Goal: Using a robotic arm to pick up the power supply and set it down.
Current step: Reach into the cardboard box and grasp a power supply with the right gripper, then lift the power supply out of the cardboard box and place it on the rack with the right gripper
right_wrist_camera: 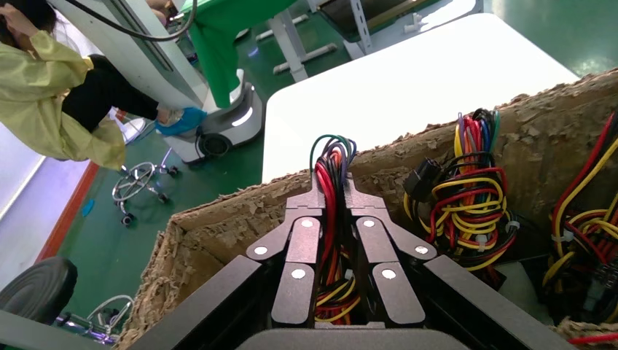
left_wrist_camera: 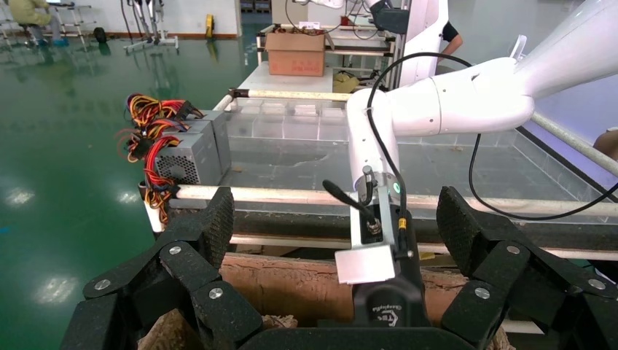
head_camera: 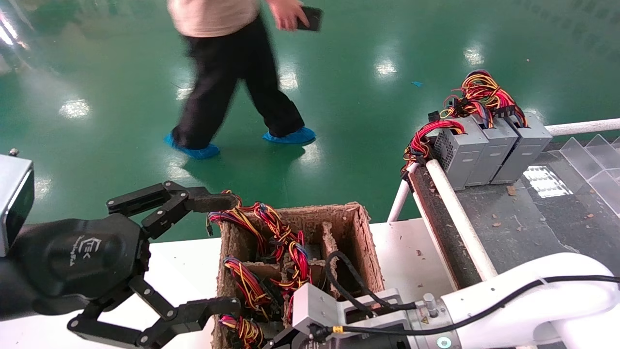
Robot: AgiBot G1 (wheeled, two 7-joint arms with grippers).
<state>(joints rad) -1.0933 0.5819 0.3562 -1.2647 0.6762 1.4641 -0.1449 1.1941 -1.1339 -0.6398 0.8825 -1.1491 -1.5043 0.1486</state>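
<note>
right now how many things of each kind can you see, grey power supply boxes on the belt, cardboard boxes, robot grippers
grey metal power supply boxes standing in a row on the dark conveyor: 3
brown compartmented cardboard box holding coloured wire bundles: 1
black linkage-finger grippers: 2, left gripper open beside the box, right gripper shut on a red, yellow and black wire bundle
total: 6
</note>
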